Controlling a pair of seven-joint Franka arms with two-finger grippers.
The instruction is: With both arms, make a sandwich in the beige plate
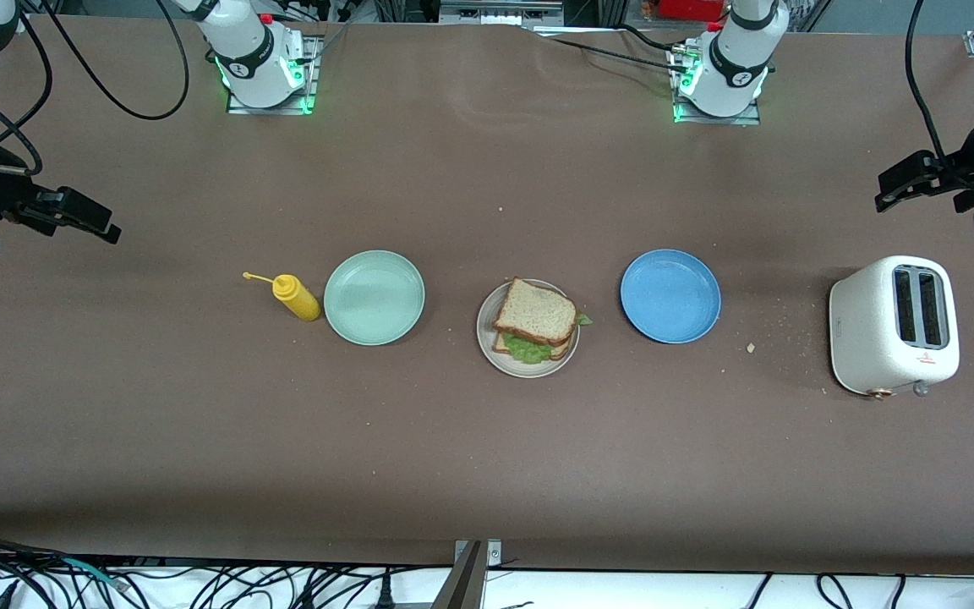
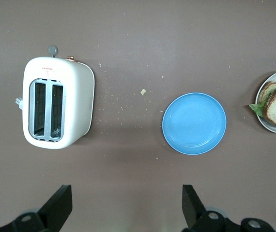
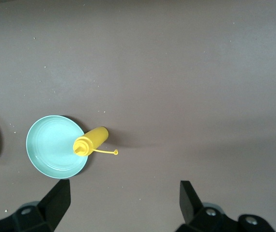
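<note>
three plates [image 1: 374,297] and a toaster [image 1: 893,326] on brown table [image 1: 487,457]

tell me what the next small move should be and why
Probably none beyond keeping both arms parked. The sandwich of two brown bread slices with green lettuce already sits stacked on the round beige plate. The left pincer and right pincer hang open and empty at the table's ends.
</note>
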